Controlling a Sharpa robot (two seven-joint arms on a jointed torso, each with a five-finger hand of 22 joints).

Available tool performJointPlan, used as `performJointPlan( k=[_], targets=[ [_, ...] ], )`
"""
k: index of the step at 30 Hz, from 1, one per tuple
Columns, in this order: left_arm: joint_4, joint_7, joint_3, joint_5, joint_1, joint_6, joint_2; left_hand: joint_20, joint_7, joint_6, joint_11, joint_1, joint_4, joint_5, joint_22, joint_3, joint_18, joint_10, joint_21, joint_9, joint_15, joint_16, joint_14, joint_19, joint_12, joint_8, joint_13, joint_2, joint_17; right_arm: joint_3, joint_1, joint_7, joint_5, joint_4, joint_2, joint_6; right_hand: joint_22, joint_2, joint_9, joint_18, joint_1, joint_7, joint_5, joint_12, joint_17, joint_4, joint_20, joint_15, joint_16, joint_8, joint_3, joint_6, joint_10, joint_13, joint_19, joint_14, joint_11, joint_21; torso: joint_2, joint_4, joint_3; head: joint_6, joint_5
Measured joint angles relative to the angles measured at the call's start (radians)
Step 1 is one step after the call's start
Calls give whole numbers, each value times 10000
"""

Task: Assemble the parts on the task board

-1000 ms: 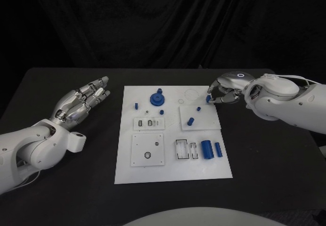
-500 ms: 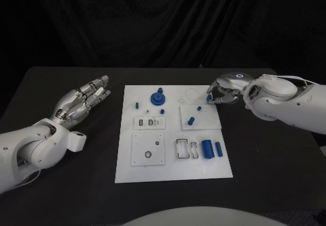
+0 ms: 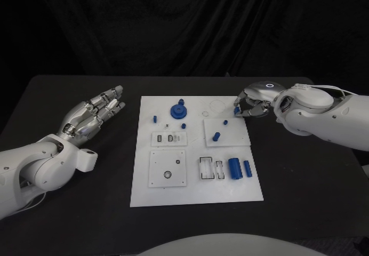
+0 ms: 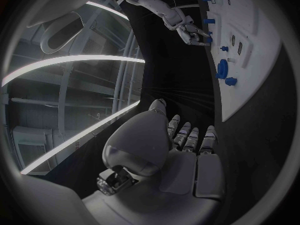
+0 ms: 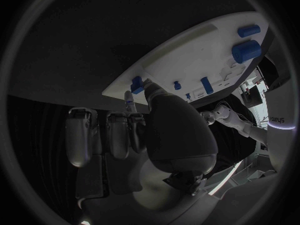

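- Task board [image 3: 196, 192] lies mid-table in the head view, blue parts spread over it. At its far right corner the right hand [image 3: 251, 104] pinches a small blue part [image 3: 236, 111]. The left hand [image 3: 94, 116] hovers beside the board's left edge, fingers apart, holding nothing.
- Left wrist view: left hand [image 4: 178, 145] flat and empty, well apart from the board [image 4: 250, 55].
- Right wrist view: right hand's fingertips [image 5: 150, 86] touch the blue part [image 5: 136, 83] at the board's edge [image 5: 187, 50].

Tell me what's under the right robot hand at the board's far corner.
The right robot hand sits over the task board's far right corner, fingertips around a small blue part at the edge. Whatever else lies beneath the palm is covered.
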Motion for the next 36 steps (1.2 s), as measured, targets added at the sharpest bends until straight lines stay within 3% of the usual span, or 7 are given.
performJointPlan(
  k=[8, 16, 18, 22, 25, 31, 36],
  targets=[
    [-7, 0, 0, 0, -8, 19, 4, 0, 0, 0, 0, 0, 0, 0, 0, 0, 0, 0, 0, -1, 0, 0, 0, 0, 0, 0, 0, 0, -6, 1, -77, 1, 1, -38, 48, 19, 0, 12, 188, -1, 86, -16, 9, 0, 0, -54, 0, 0, 0, 220, -55, 483, 0, 8, 0, 0, 0, -46, -2, -7, -2, -12, 26],
    [-19, 0, 0, 0, -14, 43, 8, 0, 0, 0, -1, 0, -28, 0, 0, 28, -1, 0, 0, -1, 0, 0, 0, 0, 0, 0, 0, 0, -5, 1, -88, 14, 1, -50, 62, 13, 0, 79, 509, 0, 230, -106, 422, 0, 0, -138, 0, 0, 0, 521, -82, 1070, 0, 7, 0, 0, 0, -82, -2, -5, -2, -35, 26],
    [-23, 0, 0, 0, -15, 49, 9, 0, 0, 0, 0, 0, -28, 0, -1, 28, -1, 0, 0, -2, 0, 0, 0, 0, 0, 0, -1, 0, -5, 3, -88, 18, 1, -52, 63, 4, 0, 134, 597, 0, 286, -164, 557, 0, 0, -192, -36, -36, 1, 589, -84, 1131, 21, 6, -36, 36, -92, -82, -1, -1, -2, -36, 27],
    [-32, 0, 0, 0, -21, 57, 11, 0, 0, 0, -1, 0, -28, 0, -1, 28, 0, -1, 0, -2, 0, 0, 0, 0, 0, 0, -1, 0, -4, 8, -89, 30, 1, -53, 68, -24, 0, 187, 789, 0, 339, -187, 939, 0, 0, -261, -67, -73, 0, 645, -69, 1238, 20, 6, -6, -1, -92, -124, -1, 0, -1, -47, 33],
    [-36, 0, -1, 0, -23, 64, 15, 0, 1, 1, -1, 0, -28, 0, -1, 28, 0, -1, 0, -2, 0, 0, 0, 0, 0, 0, 0, 0, -4, 3, -98, 44, 1, -53, 70, -65, 0, 241, 986, 2, 439, -250, 1560, 0, 0, -337, -109, -140, 1, 728, 1, 1290, 3, 5, -36, 6, -180, -147, 0, -1, 0, -49, 37],
    [-47, 0, -1, 0, -31, 77, 17, 0, 1, 0, -1, 0, -28, 0, -1, 28, 0, -1, 0, -2, 0, 0, 0, 0, 0, 0, 0, 0, -2, 1, -102, 78, 1, -19, 67, -264, 0, 346, 998, 1, 519, -271, 2666, 0, 0, -584, -182, -178, 1, 839, 192, 1269, 39, 5, -36, 33, -216, -164, 0, -6, 3, -50, 87],
    [-44, 0, -1, 0, -42, 81, -10, 0, 1, 1, -1, 0, -28, 39, 4, 27, 0, -1, 0, -2, 0, 0, 0, 0, 0, 0, -1, 0, 0, 12, -81, 100, 1, 286, 8, -625, 0, 346, 997, 1, 519, -250, 3097, 0, 0, -708, -182, -178, 1, 841, 289, 1213, 39, 4, -36, 33, -216, -164, 1, -7, 3, -21, 207]
  ],
)
